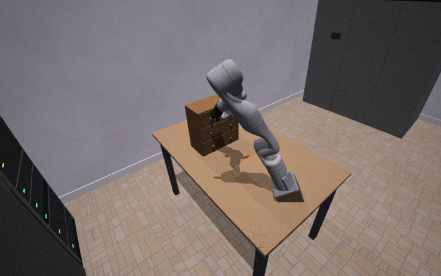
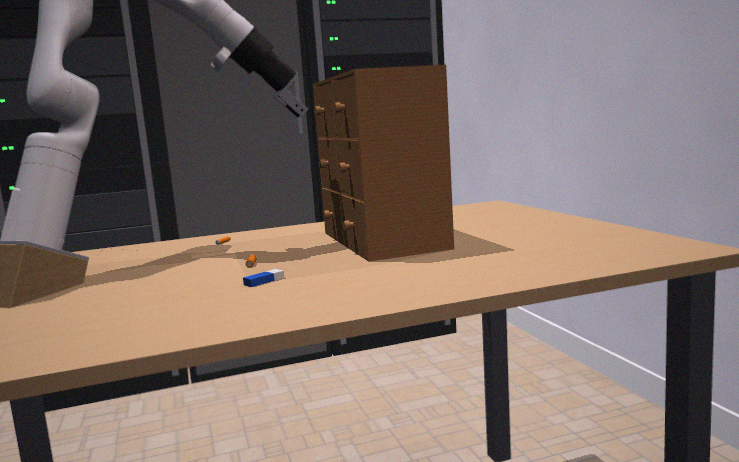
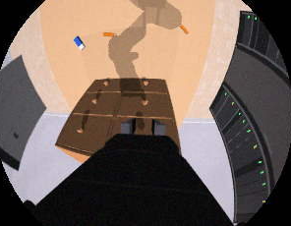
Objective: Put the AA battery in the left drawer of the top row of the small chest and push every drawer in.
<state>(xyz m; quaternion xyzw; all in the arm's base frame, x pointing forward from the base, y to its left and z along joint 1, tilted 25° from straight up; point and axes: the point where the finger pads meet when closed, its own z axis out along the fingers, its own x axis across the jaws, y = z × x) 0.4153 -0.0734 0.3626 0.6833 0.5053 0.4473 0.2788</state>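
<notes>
The brown chest (image 1: 194, 130) (image 2: 409, 166) (image 3: 164, 98) stands upright with all its visible drawers looking pushed in. My gripper (image 1: 216, 120) (image 2: 303, 118) (image 3: 144, 124) is partly open and empty, tilted down just in front of the left drawer of the top row. That drawer's knob (image 2: 319, 109) lies just ahead of the fingertips; contact cannot be seen. Two orange cylinders lie on the table. The thicker-looking one, probably the AA battery (image 1: 245, 156) (image 2: 251, 261) (image 3: 108, 34), is nearer the chest. The other cylinder (image 1: 216, 177) (image 2: 223, 239) (image 3: 184, 29) lies farther out on the left.
A blue and white eraser (image 2: 263, 278) (image 3: 79, 43) lies on the table (image 1: 304, 164) (image 2: 561, 246) on the right side, near the thicker cylinder. It is hidden in the top view. The top row's right knob (image 2: 340, 106) stands out beside the gripper's drawer. A wall is behind the chest.
</notes>
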